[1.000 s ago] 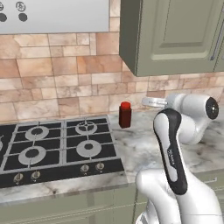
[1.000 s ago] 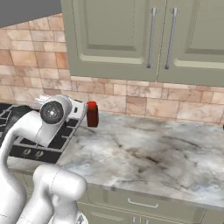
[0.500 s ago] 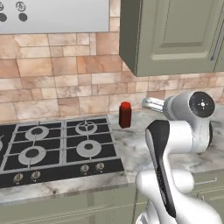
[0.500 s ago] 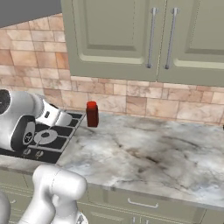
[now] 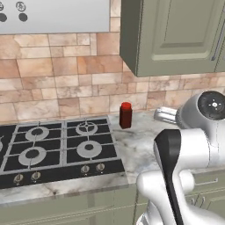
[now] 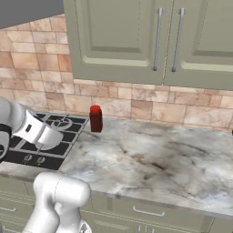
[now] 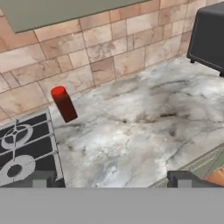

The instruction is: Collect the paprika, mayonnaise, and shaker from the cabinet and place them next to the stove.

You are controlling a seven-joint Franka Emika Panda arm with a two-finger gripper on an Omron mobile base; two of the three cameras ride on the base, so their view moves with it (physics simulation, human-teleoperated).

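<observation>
Paprika point(image 5: 125, 115) stands upright on the marble worktop point(image 6: 154, 159), centre of left base view, upper left-centre of right base view, left of centre in hand view. Square-sided dark red bottle, bright red rounded cap, smooth finish; label not readable. It sits just beside the right edge of the stove point(image 5: 57, 149), close to the backsplash point(image 5: 66, 83), not on the cooktop itself.

Stove: flat black glossy slab, round silver burners under thin light grey grates, row of small round knobs along the front edge. Lower left of left base view, left edge of right base view, lower left corner of hand view.

Worktop: polished grey-white marble with brown and dark veining, square front edge. Backsplash: rectangular stone tiles in tan, pink and beige, mottled, staggered like brick.

Cabinet point(image 6: 136, 41): olive grey-green matte wall unit, recessed panel doors shut, two long slim silver bar handles side by side at top centre of right base view. In left base view it fills the upper right.

Range hood point(image 5: 52, 15), upper left of left base view: flat pale grey metal panel with round buttons.

Black boxy appliance point(image 7: 210, 35), upper right of hand view, on short feet on the worktop; type unclear.

Gripper point(image 7: 111, 178): two dark blocky fingertips at bottom of hand view, spread wide apart, released, nothing between them. It hangs above the worktop, well apart from the paprika.
</observation>
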